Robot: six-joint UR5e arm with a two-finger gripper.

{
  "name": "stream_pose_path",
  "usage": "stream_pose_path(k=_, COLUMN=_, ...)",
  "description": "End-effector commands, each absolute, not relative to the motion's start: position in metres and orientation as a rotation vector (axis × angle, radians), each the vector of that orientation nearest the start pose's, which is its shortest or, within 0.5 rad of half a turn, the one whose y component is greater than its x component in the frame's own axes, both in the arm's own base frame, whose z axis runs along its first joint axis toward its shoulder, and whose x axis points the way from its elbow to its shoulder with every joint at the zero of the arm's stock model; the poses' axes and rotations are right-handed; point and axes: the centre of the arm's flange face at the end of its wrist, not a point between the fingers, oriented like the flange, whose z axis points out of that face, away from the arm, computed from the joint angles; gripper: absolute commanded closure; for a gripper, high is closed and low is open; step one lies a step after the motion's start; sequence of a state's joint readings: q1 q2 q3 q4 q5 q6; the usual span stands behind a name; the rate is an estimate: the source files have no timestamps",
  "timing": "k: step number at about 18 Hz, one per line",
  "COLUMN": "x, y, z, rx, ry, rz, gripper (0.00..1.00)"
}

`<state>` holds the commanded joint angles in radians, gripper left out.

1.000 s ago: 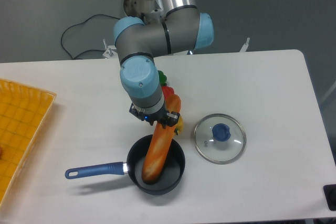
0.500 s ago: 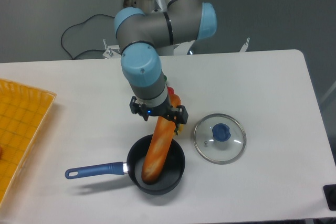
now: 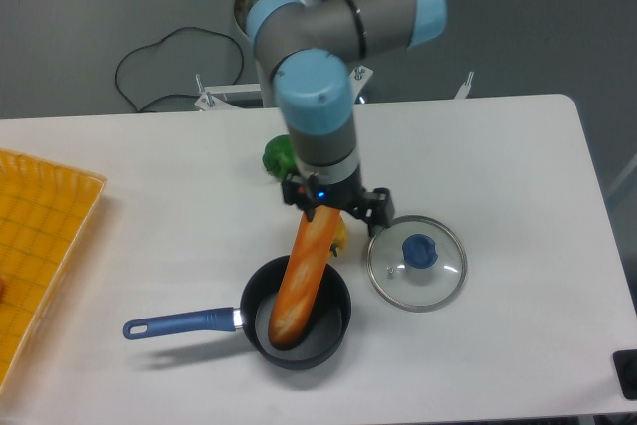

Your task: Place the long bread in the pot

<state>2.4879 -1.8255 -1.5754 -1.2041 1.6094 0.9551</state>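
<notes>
The long bread (image 3: 299, 284), an orange-tan loaf, leans in the pot (image 3: 338, 298). Its lower end rests on the pot's grey inside and its upper end sticks out over the far rim. The pot is black with a blue handle (image 3: 179, 323) pointing left. My gripper (image 3: 336, 208) is above the bread's upper end and a little to its right. Its fingers are spread wide and hold nothing.
A round glass lid (image 3: 416, 262) with a blue knob lies just right of the pot. A yellow pepper (image 3: 341, 237) sits behind the pot's rim and a green vegetable (image 3: 278, 158) lies further back. A yellow tray (image 3: 40, 246) is at the left edge.
The gripper has opened and moved to the right, away from the bread. The bread has stayed leaning in the pot. The green vegetable is now uncovered.
</notes>
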Motion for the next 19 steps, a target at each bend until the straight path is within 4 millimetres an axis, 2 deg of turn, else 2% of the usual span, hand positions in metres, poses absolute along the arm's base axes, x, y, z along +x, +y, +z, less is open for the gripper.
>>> stream_pose_path(k=4, x=-0.425, y=0.434, z=0.390, rx=-3.081, ry=0.089, rz=0.084, gripper=0.00)
stream_pose_path(k=7, x=-0.446, y=0.404, z=0.397, rx=-3.100, ry=0.281, rz=-0.009, gripper=0.00)
stream_pose_path(k=9, x=-0.452, y=0.390, z=0.407, rx=-3.101, ry=0.360, rz=-0.014, gripper=0.00)
stream_pose_path(k=14, x=-0.460, y=0.384, z=0.415, rx=-3.121, ry=0.363, rz=0.039, gripper=0.00)
stream_pose_path(k=19, x=-0.460, y=0.382, z=0.413, rx=-3.147, ry=0.368, rz=0.045, gripper=0.00)
